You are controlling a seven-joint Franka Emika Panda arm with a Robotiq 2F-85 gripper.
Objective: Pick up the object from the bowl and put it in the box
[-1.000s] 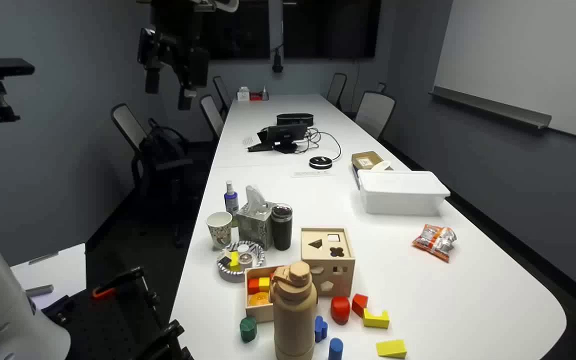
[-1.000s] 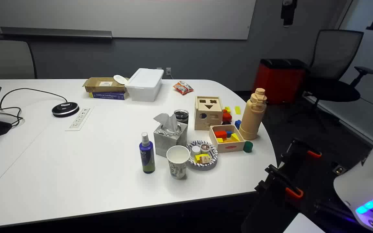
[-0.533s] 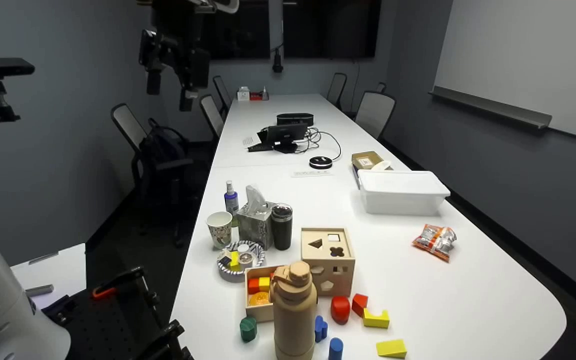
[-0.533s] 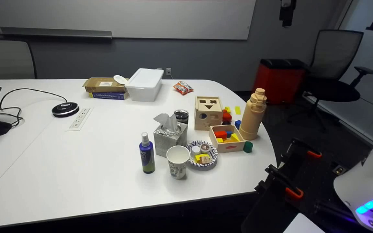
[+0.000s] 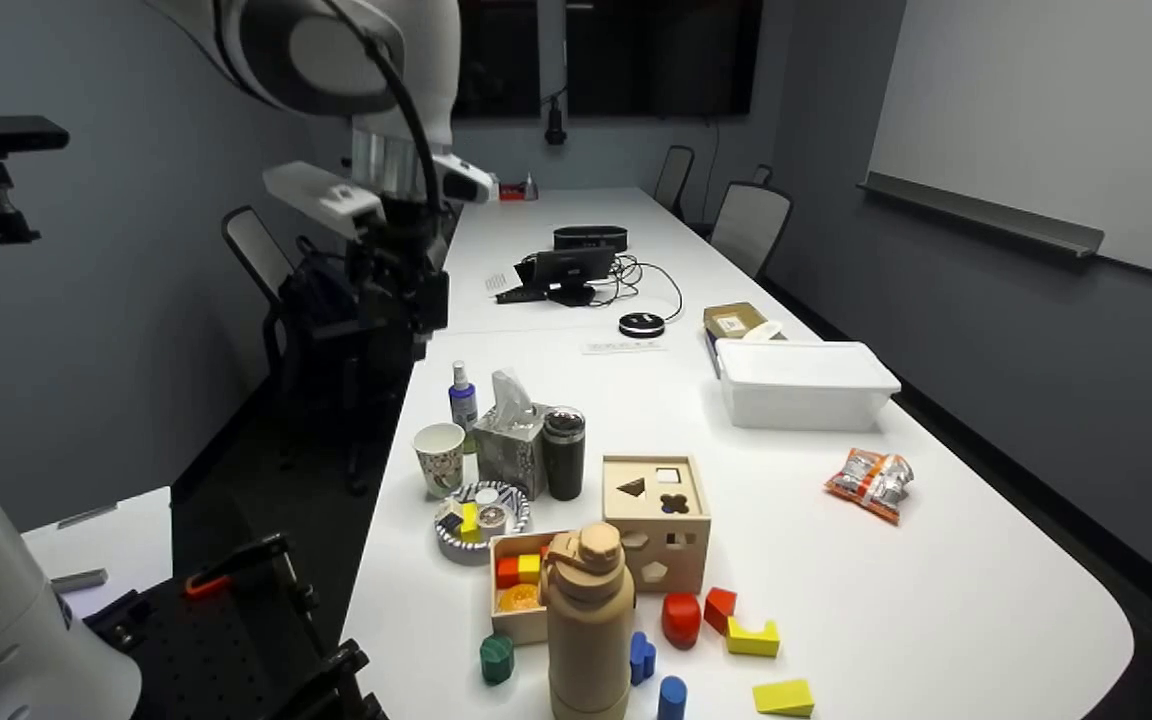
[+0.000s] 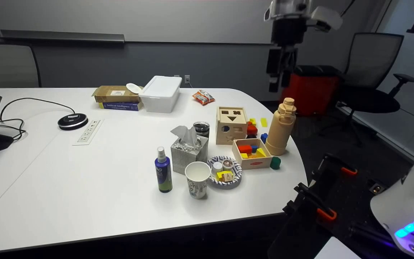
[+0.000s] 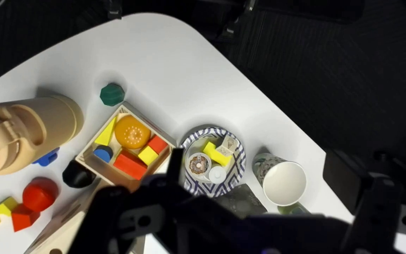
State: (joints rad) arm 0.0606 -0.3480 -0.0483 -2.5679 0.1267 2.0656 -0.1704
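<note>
bowl (image 7: 239,162), shallow, round, blue-on-white geometric pattern; upright on the white table (image 7: 174,81). contents, by clock of the wrist view: yellow block (image 7: 217,155), near the middle; pale wooden block (image 7: 229,144) with printed cone, between one and two o'clock; pod (image 7: 198,164) with ring-shaped label, near nine; white-topped pod (image 7: 217,175), between five and six. task's object among the four: cannot tell which.

neighbours, from the bowl in an exterior view: open wooden tray (image 6: 256,164), just beside, at two o'clock, with orange disc (image 7: 132,132) among coloured blocks (image 7: 130,164); tan bottle (image 6: 281,127), upright, beyond the tray, between one and two; wooden shape-sorting box (image 6: 231,124), at twelve; white lidded box (image 6: 160,94), well apart, at eleven; tissue box (image 6: 189,156), near, at ten; paper cup (image 6: 197,183), upright, just beside, between eight and nine. task's box among these: cannot tell which.

gripper (image 6: 279,82), one, black; aimed down, spread wide, well above the table and well apart from the bowl, at one o'clock from the latter in an exterior view. arm (image 5: 431,60), white, bearing the gripper.
</note>
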